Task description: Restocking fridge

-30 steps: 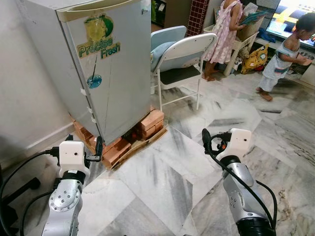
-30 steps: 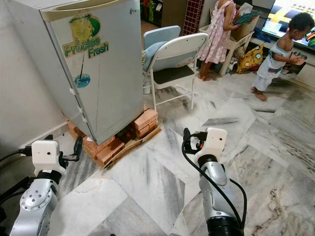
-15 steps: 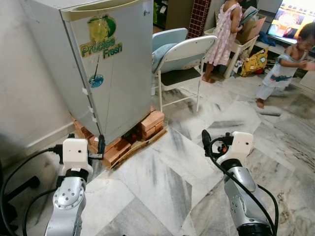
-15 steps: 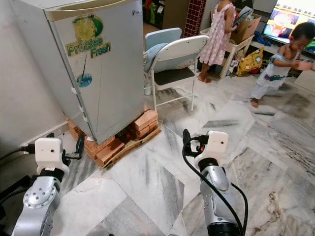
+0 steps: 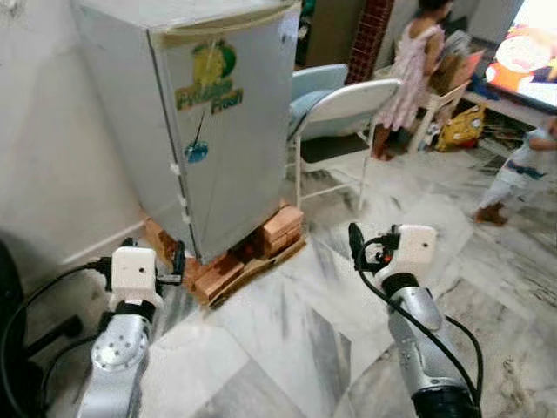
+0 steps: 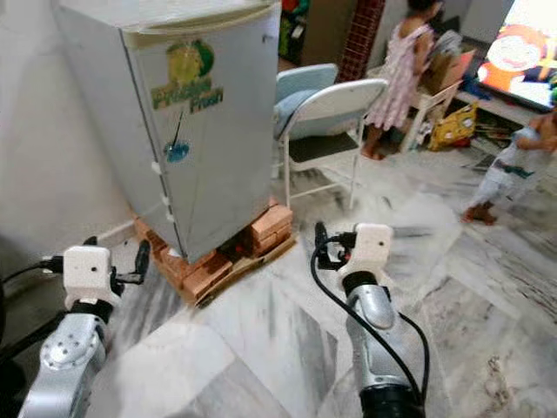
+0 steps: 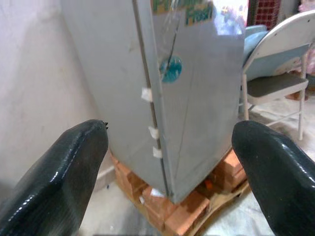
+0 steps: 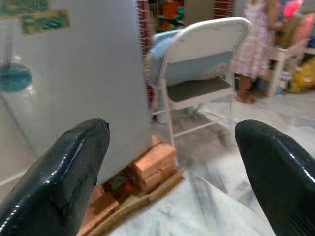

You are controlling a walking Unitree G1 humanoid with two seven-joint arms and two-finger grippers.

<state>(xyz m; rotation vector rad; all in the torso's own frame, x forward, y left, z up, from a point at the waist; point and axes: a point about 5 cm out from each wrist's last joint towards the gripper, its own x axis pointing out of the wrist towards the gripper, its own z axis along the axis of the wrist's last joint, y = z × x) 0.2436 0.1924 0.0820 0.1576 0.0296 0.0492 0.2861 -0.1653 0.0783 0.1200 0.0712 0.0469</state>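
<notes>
Both claws hang low in front of the robot with nothing in them. Seen from the left wrist, the left gripper (image 7: 170, 162) has its two black fingers (image 7: 59, 172) spread wide apart, and between them the view runs straight to the fridge's near corner. Seen from the right wrist, the right gripper (image 8: 172, 167) is spread just as wide, its fingers (image 8: 59, 172) framing the fridge's flank and the chair beyond. From the head, the left gripper (image 5: 177, 259) sits close to the bricks at the fridge's foot, while the right gripper (image 5: 355, 240) is over bare marble floor (image 5: 287, 322), well apart from the fridge.

The wrist views give detail that the blurred head views smear: the left wrist picks out small white tabs (image 7: 147, 94) down the door's edge and a round blue sticker (image 7: 171, 69) on the door; the right wrist shows the stacked bricks (image 8: 155, 160) and the flat board under them.

Only the head views take in the whole fridge (image 5: 218, 131): a small grey cabinet, door shut, with a green and yellow "Precise Fresh" label (image 5: 209, 87) high on the door. It stands against the pale wall (image 5: 52, 131), ahead and to the robot's left, raised off the floor.

Just beyond it stands a white folding chair (image 5: 344, 117) with a pale blue cushion. Farther back are a child in a pink dress (image 6: 396, 70), a second child (image 6: 518, 161) to the right, and a lit screen (image 6: 526, 52).
</notes>
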